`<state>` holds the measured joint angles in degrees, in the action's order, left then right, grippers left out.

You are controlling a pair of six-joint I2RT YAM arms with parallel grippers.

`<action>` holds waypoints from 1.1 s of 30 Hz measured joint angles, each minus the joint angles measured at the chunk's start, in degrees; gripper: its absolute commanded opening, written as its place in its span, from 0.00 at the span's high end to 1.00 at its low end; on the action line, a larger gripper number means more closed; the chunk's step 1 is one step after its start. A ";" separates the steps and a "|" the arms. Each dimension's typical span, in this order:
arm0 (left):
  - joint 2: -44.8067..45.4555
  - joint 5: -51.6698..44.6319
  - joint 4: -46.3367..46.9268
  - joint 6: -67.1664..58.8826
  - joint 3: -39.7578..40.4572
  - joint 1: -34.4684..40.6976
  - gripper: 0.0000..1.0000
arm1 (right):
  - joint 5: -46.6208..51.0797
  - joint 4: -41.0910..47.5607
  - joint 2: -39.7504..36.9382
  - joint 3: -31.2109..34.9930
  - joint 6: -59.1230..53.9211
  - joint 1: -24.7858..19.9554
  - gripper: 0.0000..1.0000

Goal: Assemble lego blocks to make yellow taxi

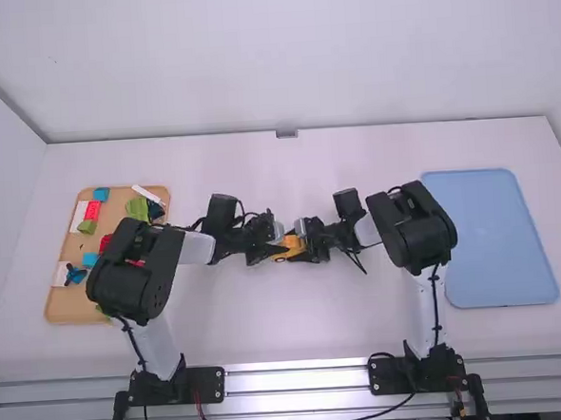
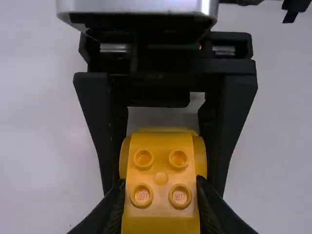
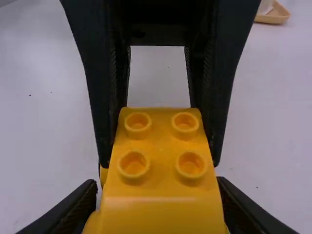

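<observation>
Yellow lego assembly (image 1: pixel 292 251): located mid-table, between the two arms, held at both ends. Four round studs face up toward each wrist camera, in two pairs. In the left wrist view, rounded yellow sides bulge past the studded part. A small dark round mark sits low on the body in the high view, possibly a wheel or a printed detail; too small to be sure.

Left gripper (image 1: pixel 275 249): pinching the assembly's left end, one finger against each side. Right gripper (image 1: pixel 308 247): pinching the opposite end, likewise one finger per side. The two grippers face each other across the piece.

Farther left: tan tray (image 1: pixel 70 318), partly under the left arm (image 1: pixel 136 266) as seen from above. In it, a blue block (image 1: pixel 100 194), a red block (image 1: pixel 93 211) just beside a white block (image 1: pixel 78 217), a curved green piece (image 1: pixel 137 209) and a small dark-blue piece (image 1: pixel 75 274).

Far right: light-blue tray (image 1: pixel 497 244), beyond the right arm (image 1: pixel 420 230), on the white table (image 1: pixel 296 314).
</observation>
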<state>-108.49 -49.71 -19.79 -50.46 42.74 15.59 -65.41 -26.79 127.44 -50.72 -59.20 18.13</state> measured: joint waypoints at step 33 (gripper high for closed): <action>-2.03 -11.69 -9.73 0.24 -1.57 -6.01 0.47 | 2.10 -0.61 0.00 -0.17 0.85 1.25 0.47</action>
<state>-110.52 -61.41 -29.52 -50.22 41.17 9.58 -63.31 -27.40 127.44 -50.89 -58.35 19.38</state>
